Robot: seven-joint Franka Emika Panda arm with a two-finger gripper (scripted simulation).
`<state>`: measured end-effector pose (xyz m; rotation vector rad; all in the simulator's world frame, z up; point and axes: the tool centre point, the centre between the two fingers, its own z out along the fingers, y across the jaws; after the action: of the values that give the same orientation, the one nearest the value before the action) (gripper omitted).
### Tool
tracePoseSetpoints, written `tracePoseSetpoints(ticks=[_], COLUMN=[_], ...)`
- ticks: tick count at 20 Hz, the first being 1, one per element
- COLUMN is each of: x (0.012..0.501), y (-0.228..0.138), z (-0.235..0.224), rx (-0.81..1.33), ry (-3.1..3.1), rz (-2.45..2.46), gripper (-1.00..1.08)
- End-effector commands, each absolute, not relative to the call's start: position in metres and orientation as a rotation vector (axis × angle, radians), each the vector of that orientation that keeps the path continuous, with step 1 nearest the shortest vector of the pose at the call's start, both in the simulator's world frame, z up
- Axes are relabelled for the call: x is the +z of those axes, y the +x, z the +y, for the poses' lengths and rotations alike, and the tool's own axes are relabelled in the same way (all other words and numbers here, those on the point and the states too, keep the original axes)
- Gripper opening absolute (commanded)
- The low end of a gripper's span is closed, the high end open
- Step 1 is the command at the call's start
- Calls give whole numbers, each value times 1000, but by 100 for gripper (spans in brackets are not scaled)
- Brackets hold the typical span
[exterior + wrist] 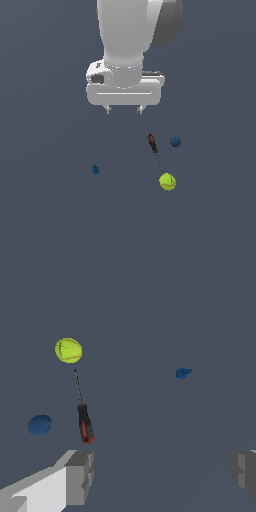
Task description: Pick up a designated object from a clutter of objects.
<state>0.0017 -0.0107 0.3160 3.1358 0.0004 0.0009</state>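
The tiny dark blue chunk [95, 169] lies alone on the grey floor toward the exterior view's left; it also shows in the wrist view [183, 373]. My gripper [124, 109] hangs open and empty well above the floor, its fingers [80, 476] wide apart. The chunk is below it and a little to the exterior view's left. The yellow-green tennis ball [167, 181] [68, 350], the red-and-black screwdriver [153, 144] [84, 423] and the round dark blue ball [175, 142] [40, 425] lie toward the exterior view's right.
The screwdriver's thin shaft points at the tennis ball. The grey floor [50, 215] spreads flat in every direction, with no walls or edges in view.
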Motion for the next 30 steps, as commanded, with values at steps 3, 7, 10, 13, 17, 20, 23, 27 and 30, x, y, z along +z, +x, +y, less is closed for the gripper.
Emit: tracePoseSetpoints(ticks=[3,7,10,13,17,20,23,27,30], x=[300,278,255,228,189,162,139,115,102], y=[13,27,39,52,65,72,76,78,79], z=[-20,-34,-48,-65,-90,-107,-121,-136,-144], rx=[0,-1,-1,-1,0,0,0,0,0], ry=[3140,3144,3147,3147,3144,3140,3135,3128,3124], rz=[-29,-69,-108,-153,-216,-258,-293,-327,-345], gripper=[100,100,100,100,100,100,100,100,100])
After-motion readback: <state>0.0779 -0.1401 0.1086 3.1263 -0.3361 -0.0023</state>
